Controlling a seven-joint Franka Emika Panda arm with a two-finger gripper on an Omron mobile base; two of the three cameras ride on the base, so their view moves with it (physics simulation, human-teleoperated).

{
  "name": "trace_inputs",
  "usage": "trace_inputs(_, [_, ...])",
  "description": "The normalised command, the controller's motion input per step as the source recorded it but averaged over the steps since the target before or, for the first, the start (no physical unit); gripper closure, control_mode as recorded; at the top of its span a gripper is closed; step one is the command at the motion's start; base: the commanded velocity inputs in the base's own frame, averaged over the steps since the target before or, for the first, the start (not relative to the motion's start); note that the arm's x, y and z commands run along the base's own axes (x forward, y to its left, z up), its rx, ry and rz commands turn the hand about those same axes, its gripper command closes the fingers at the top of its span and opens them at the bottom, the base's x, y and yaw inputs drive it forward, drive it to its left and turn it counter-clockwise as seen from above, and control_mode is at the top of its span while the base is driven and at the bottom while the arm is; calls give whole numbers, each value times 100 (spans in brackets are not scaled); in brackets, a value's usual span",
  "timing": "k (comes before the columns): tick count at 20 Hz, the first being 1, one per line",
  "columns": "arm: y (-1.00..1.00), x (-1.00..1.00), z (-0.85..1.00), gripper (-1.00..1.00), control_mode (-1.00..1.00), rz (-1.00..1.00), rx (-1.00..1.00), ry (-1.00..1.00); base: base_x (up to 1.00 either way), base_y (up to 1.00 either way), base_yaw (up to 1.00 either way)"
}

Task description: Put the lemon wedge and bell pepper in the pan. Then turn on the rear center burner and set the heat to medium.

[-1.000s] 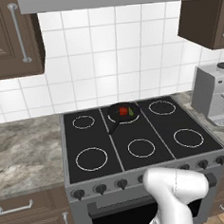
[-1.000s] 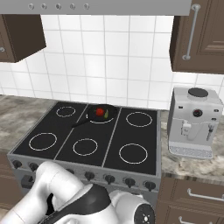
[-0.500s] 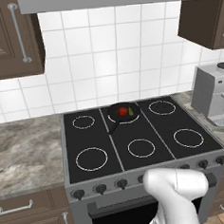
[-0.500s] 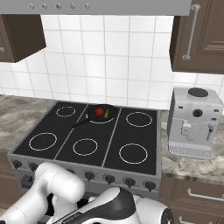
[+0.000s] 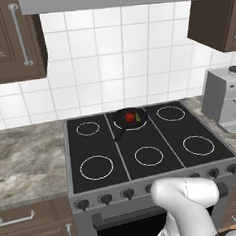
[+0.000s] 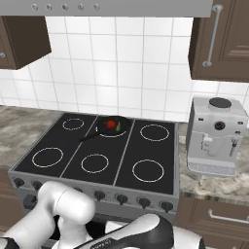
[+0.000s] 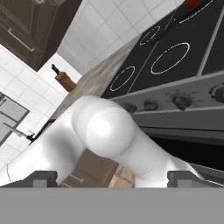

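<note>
The black pan (image 5: 122,128) (image 6: 102,130) sits on the rear center burner (image 5: 136,127) (image 6: 113,133) of the black cooktop. The red bell pepper (image 5: 130,117) (image 6: 111,124) lies inside it, with the small yellow-green lemon wedge (image 5: 138,118) (image 6: 118,125) right beside it. In the hand view my gripper (image 7: 116,178) is open and empty, its fingertips (image 7: 43,178) wide apart. It hangs low in front of the stove, far from the pan. A bit of the red bell pepper (image 7: 192,3) shows at that view's top edge.
A row of knobs (image 5: 128,193) (image 6: 121,199) (image 7: 181,100) runs along the stove's front. A grey coffee machine (image 5: 229,103) (image 6: 214,136) stands on the counter to the right. A brown knife block stands on the left counter. Dark cabinets hang above both sides.
My arm has shifted a little, low in front of the stove. The pan, bell pepper and lemon wedge have not moved. The gripper has stayed open.
</note>
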Motion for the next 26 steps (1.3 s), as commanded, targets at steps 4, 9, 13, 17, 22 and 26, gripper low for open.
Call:
trace_inputs(4, [0,-39,0,-100,-100,-14,9,-1,0,0,0])
trace_inputs(9, [0,-16,3,-100,-100,-11,6,-1,0,0,0])
trace_inputs(13, [5,3,17,-100,-100,0,2,1,0,0,0])
trace_inputs(17, [12,1,3,-100,-100,-1,2,8,0,0,0])
trace_inputs(22, [5,0,0,-100,-100,-9,7,18,0,0,0])
trace_inputs(26, [0,0,0,-100,-100,-16,14,24,0,0,0])
